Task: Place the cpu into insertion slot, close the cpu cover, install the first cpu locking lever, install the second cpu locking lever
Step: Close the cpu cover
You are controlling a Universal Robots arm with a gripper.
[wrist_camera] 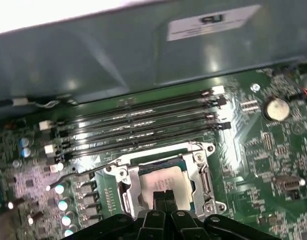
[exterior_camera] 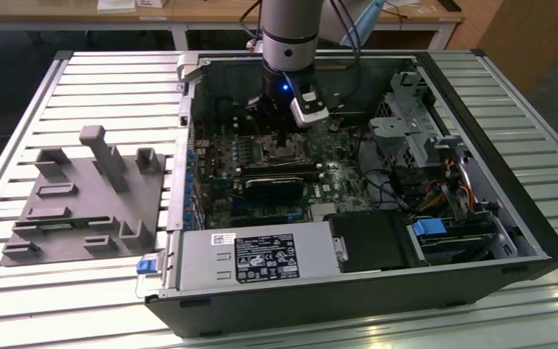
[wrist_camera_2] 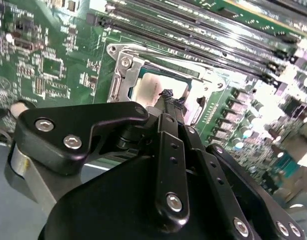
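Hanging right over the chip, gripper pinched fully together, cover lying flat around chip, lever sticking out

The black fingers are pressed tight together, tips right over the silvery cpu. The cpu cover frames the chip. Green circuit board lies all around, with long memory slots just beyond.
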